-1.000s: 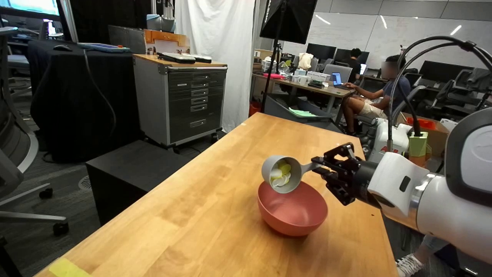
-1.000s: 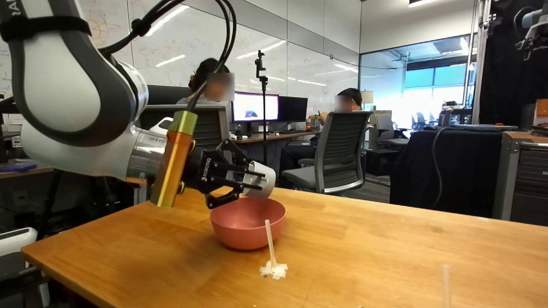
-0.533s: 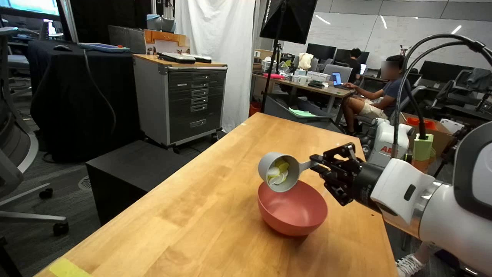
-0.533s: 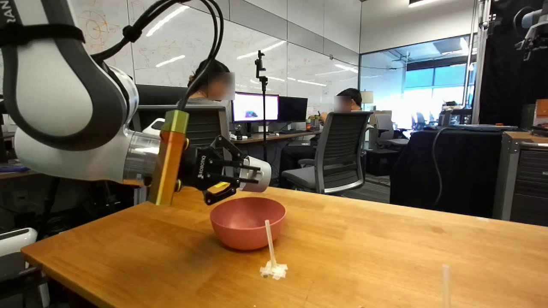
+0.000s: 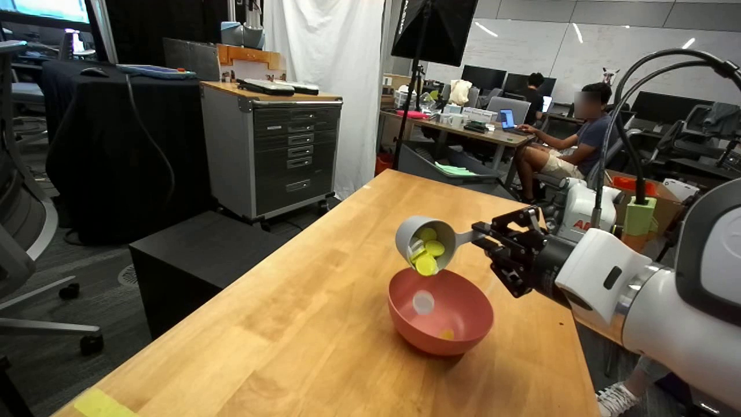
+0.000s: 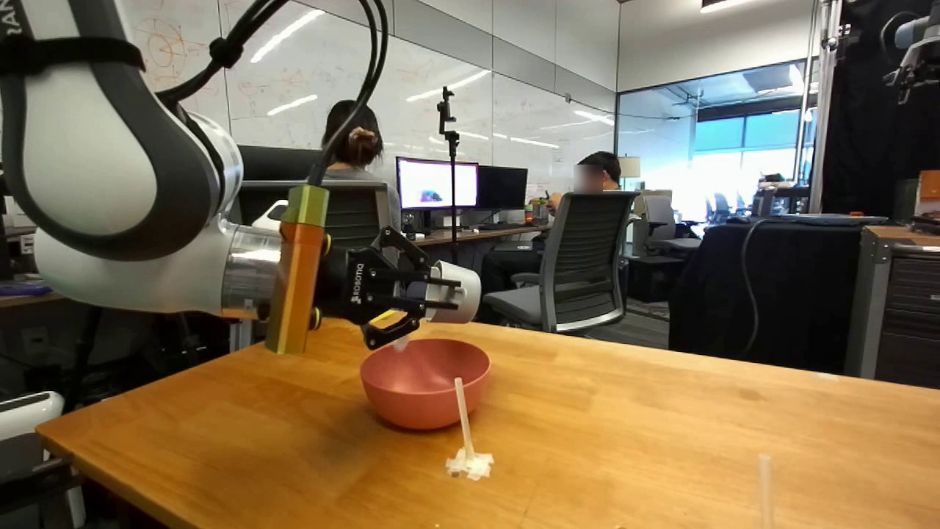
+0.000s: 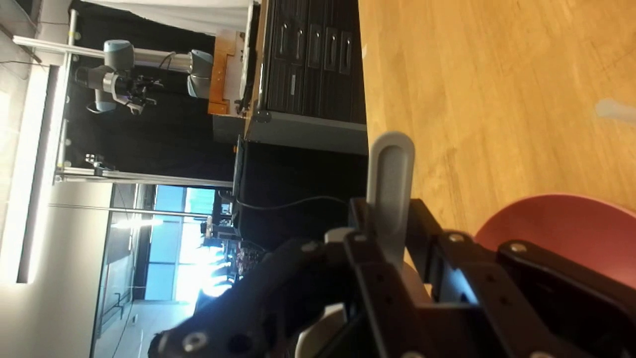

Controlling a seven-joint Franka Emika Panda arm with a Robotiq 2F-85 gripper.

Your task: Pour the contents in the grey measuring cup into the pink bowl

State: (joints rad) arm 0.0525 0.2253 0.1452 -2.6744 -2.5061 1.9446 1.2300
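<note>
Grey measuring cup: tipped, in an exterior view, at twelve o'clock above the pink bowl, to spill inward, I take it.
Yellow pieces: gathered at the cup's six-o'clock lip, one apparently in the bowl.
Tool: clamped on the handle, three o'clock, leaving the mouth free.

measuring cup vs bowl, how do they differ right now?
Colour: the measuring cup is grey, the bowl pinkish red.
Size: the measuring cup is much smaller than the bowl.
Pose: the measuring cup is tipped in mid-air, its handle in the claw; the bowl sits upright on the table.
Contents: the measuring cup holds several yellow pieces; the bowl shows only a pale disc and a yellow spot.
Shared: both are round and open-mouthed.
</note>
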